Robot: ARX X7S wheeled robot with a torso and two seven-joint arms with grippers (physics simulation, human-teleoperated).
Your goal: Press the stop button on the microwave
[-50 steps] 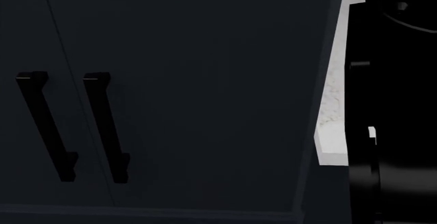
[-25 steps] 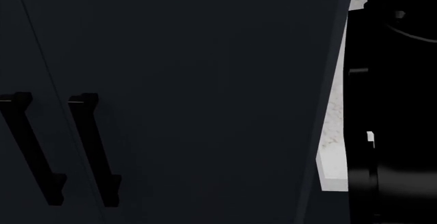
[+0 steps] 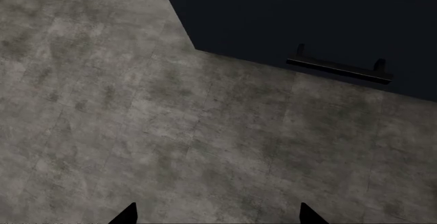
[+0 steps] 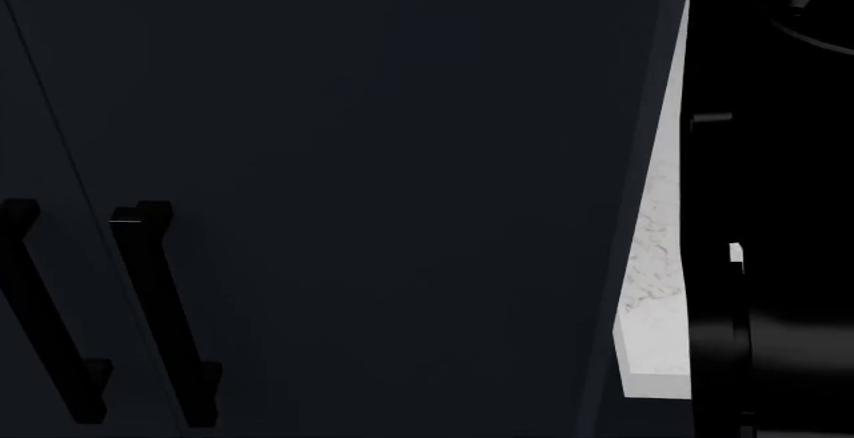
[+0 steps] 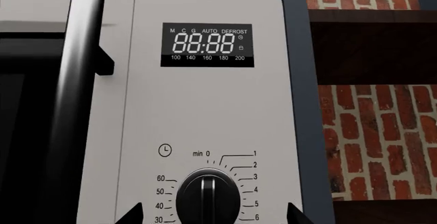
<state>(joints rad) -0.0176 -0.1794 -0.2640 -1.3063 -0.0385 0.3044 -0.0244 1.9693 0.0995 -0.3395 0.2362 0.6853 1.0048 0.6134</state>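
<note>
Microwave (image 5: 198, 106): seen only in the right wrist view, close up and face-on; its pale control panel fills the middle of that picture.
Stop button: not visible on the part of the panel that shows, so its place cannot be told.
Display (image 5: 208, 44): a dark rectangle high on the microwave's panel reading 88:88, with small labels M, C, G, AUTO, DEFROST over the digits and 100 to 200 under them.
Timer dial (image 5: 208, 197): a black knob low on the same panel, below the display, ringed by minute marks; a small clock symbol sits just above and beside it.
Door handle (image 5: 73, 101): a dark vertical bar beside the panel, on the door side of the microwave.
Brick wall (image 5: 369, 127): red brick beyond the microwave's other edge, crossed by a dark shelf (image 5: 372, 15).
Right gripper (image 5: 213, 215): two dark fingertips show at the picture's edge, set apart either side of the timer dial, holding nothing, not touching the microwave.
Left gripper (image 3: 218, 215): its fingertips are apart, empty, over a grey mottled floor (image 3: 136, 132), away from the microwave.
Cabinet (image 3: 307, 24): dark blue front beside that floor, with a black bar handle (image 3: 339, 69).
Head view: mostly dark cabinet doors (image 4: 374, 178) with two black handles (image 4: 160, 308); a white countertop edge (image 4: 657, 288) beside them; a black robot part (image 4: 774, 218) next to it.
</note>
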